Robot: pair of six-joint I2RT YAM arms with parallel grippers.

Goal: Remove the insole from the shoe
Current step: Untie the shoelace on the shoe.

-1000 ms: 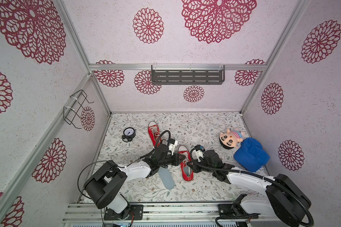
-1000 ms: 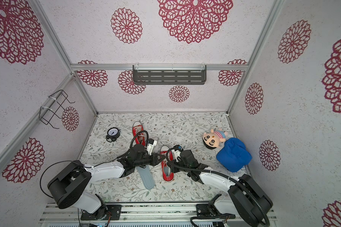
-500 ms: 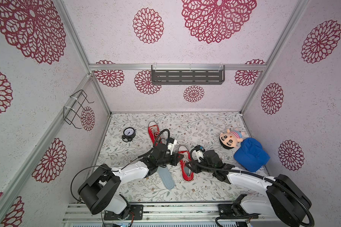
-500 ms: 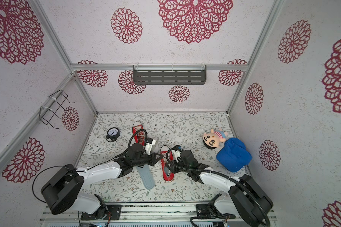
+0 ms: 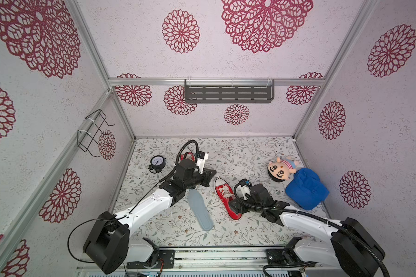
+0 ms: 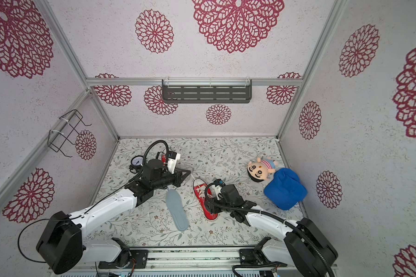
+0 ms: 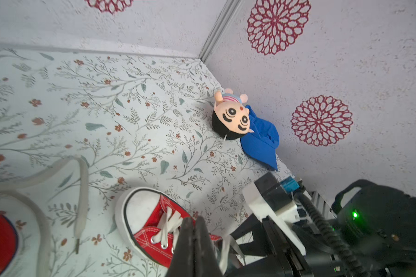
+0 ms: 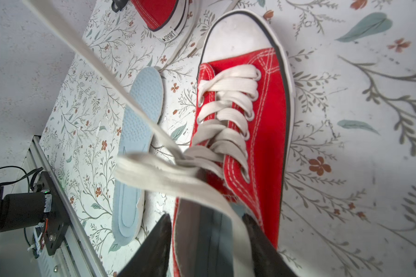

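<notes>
The shoe (image 5: 226,200), a red laced sneaker, lies on the flowered floor (image 5: 250,153) with its white toe cap at the far end. The insole (image 5: 199,208), pale blue, lies flat on the floor outside the shoe. It is just beside the shoe on the left arm's side, roughly parallel to it and not touching it in both top views, and its far end sits under the left arm (image 5: 154,206). The left gripper (image 6: 189,171) hovers just past the shoe's toe, its fingers (image 7: 185,244) pressed together and pinching a lace (image 8: 101,75) that runs taut from the shoe's knot up to it. The right gripper (image 8: 205,217) is at the shoe's heel end, its jaws spread and standing one on each side of the opening, with a loose loop of lace draped between them. Whether they touch the shoe's walls I cannot tell. A second shoe (image 8: 163,14) of the same red lies beyond the first shoe's toe, mostly hidden behind the left arm in both top views. A clock (image 5: 157,162) stands further off on the same side of the shoe as the insole. Well apart on the shoe's other side lie a doll (image 5: 280,169) and a blue cloth (image 5: 306,189) touching it
</notes>
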